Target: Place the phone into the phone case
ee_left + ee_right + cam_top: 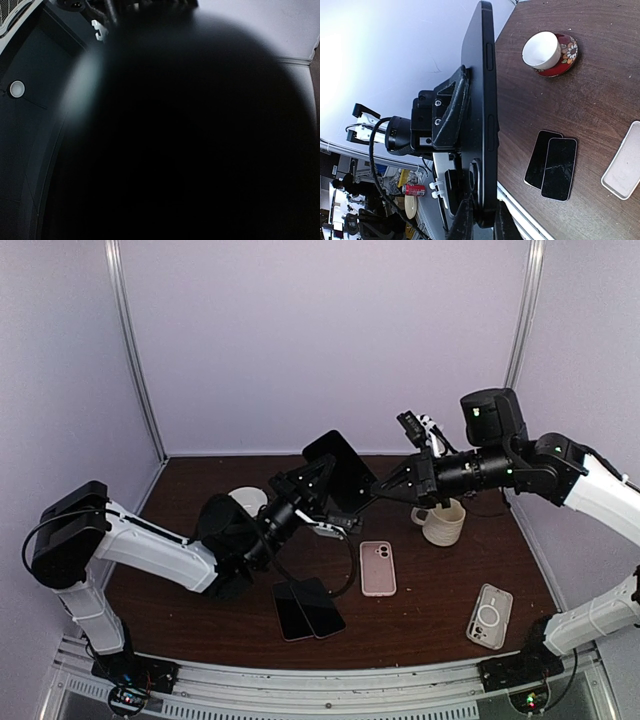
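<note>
A black phone [340, 468], or a phone in a black case, hangs in the air over the table's middle; I cannot tell which. Seen edge-on in the right wrist view, this black phone [482, 100] shows raised side buttons and a round ring. My right gripper [482, 226] is shut on its near end. My left gripper [322, 495] is shut on it from the other side, one finger [451, 112] flat against its back. The dark phone [200, 150] fills the left wrist view and hides those jaws. A pink phone case [378, 568] lies on the table below.
Two black phones [308, 608] overlap near the front edge. A clear case with a ring [490, 616] lies front right. A beige mug [440, 523] stands under my right arm. A white cup on a red saucer [547, 52] sits back left.
</note>
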Available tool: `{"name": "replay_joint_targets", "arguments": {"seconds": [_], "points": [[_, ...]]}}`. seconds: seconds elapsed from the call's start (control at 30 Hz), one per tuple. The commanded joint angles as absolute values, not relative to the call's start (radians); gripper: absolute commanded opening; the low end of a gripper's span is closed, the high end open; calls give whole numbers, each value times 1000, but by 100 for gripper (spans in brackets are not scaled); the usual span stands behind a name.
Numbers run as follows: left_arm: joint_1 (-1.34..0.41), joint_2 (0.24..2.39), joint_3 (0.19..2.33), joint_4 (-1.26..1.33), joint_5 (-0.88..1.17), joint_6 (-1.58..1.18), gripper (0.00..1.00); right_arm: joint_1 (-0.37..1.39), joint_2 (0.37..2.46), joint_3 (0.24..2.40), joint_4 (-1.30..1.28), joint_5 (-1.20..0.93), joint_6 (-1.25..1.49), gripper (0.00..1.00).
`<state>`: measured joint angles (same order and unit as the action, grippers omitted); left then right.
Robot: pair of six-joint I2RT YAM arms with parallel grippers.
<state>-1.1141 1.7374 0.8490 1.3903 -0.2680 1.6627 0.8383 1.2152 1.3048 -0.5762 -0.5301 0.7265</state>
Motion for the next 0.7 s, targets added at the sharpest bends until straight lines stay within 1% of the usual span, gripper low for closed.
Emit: {"name": "replay_joint_targets", "arguments": {"seconds": [0.0,0.03,0.07,0.17,0.2,0.27,0.3,0.37,0.47,0.53,0.6,0.67], "points": [[-1139,1747,852,1366,-285,1690,0,850,1212,1308,-501,-516,684,8],[-1142,1748,850,1364,-287,1687,0,850,1209,1309,-498,-513,678,16],[-1146,1748,849,1360,-293,1682,0,850,1202,1313,-498,-503,667,27],[-1165,1739,850,1316,-337,1625,0,848,1165,1335,-534,-441,586,53],[-1169,1728,860,1261,-369,1575,0,845,1148,1343,-551,-416,542,61],[-1172,1686,882,1074,-446,1428,0,822,1107,1349,-581,-407,444,74],[-1171,1653,891,968,-458,1329,0,804,1088,1351,-591,-406,404,78],[-1172,1569,934,652,-422,1107,0,772,1054,1359,-608,-415,310,83],[-1146,1457,1074,102,-181,681,0,754,1016,1384,-648,-419,173,88],[-1106,1426,1192,-150,20,393,0,749,1003,1396,-673,-415,109,90],[-1074,1409,1227,-197,214,150,0,747,993,1386,-669,-411,80,90],[-1068,1395,1210,-146,284,-32,0,746,992,1359,-639,-376,100,89]]}}
